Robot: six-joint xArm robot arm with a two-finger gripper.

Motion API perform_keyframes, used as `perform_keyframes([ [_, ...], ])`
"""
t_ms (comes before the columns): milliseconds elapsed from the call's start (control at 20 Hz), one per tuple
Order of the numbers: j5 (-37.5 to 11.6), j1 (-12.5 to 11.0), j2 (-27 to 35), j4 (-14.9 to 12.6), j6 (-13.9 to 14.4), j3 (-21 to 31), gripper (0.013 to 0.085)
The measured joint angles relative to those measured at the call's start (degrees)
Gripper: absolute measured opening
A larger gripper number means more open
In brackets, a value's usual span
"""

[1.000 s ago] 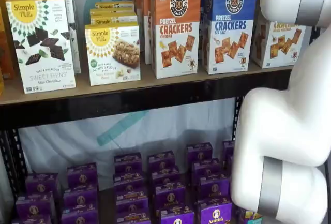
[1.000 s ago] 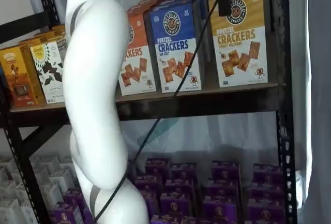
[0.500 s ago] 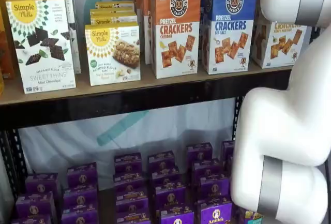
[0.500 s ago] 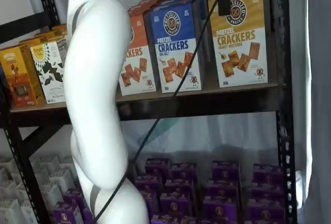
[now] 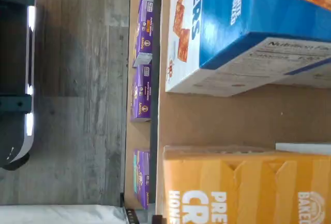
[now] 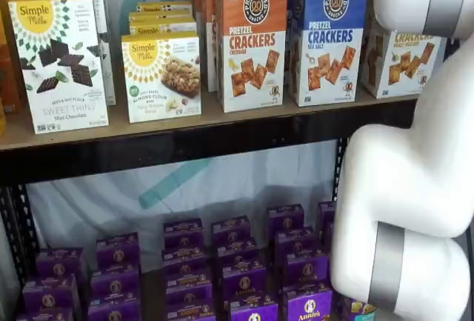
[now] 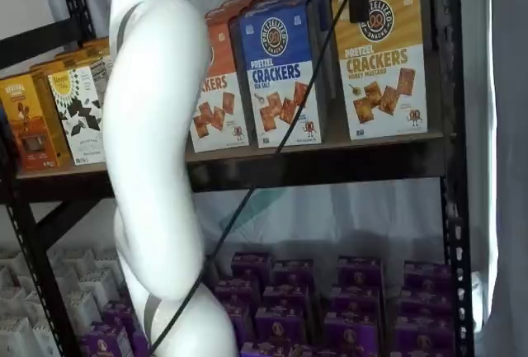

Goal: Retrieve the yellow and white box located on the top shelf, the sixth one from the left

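Note:
The yellow and white box [image 7: 381, 60] stands upright at the right end of the top shelf [image 7: 330, 163], next to a blue-and-white cracker carton [image 7: 285, 68]. In a shelf view the box [image 6: 400, 60] is partly hidden behind my white arm. The wrist view shows its yellow top [image 5: 243, 188] close by on the tan board [image 5: 217, 120]. My gripper [image 7: 359, 1] shows only as a black piece with a cable, hanging from the view's top edge in front of the box's upper part. No gap between fingers shows.
An orange-and-white cracker carton [image 6: 250, 39] and Simple Mills boxes [image 6: 59, 61] fill the rest of the top shelf. Purple boxes [image 6: 237, 262] crowd the lower level. A black upright [image 7: 450, 159] stands right of the yellow box. My white arm [image 7: 157, 151] stands in front of the shelves.
The arm has shifted very slightly. The black gripper piece stays in front of the yellow box's top, and the boxes stand as before.

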Motion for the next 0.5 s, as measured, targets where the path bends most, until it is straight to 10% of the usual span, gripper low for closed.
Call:
perform_keyframes([
  [500,1.7,-1.0,0.2,1.0,-0.3,-1.5,0.0650],
])
